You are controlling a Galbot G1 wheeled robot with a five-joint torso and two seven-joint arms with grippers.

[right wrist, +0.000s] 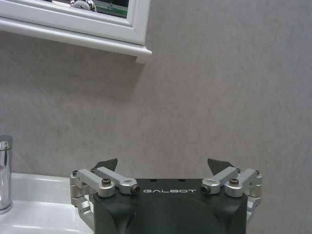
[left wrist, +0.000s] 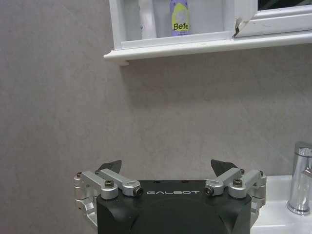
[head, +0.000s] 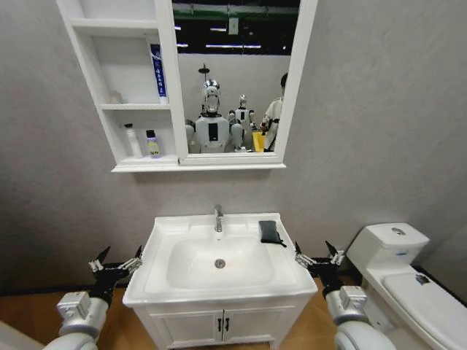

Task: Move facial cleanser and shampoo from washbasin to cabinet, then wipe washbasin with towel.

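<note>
The white washbasin [head: 157, 248] stands in front of me with its chrome tap [head: 218, 217] at the back. A folded dark towel [head: 270, 231] lies on its back right corner. On the lowest shelf of the cabinet [head: 143, 167] stand a slim white bottle [head: 133, 141] and a short purple bottle [head: 152, 144] with a yellow label. I cannot tell which is the facial cleanser and which the shampoo. My left gripper [head: 115, 261] hangs open beside the basin's left edge. My right gripper [head: 315, 255] hangs open beside its right edge. Both hold nothing.
A white toilet [head: 408, 277] stands close on the right. A two-door cupboard [head: 219, 324] sits under the basin. A blue and white tube [head: 156, 69] leans on the cabinet's middle shelf. The mirror [head: 233, 80] reflects the robot and a person behind.
</note>
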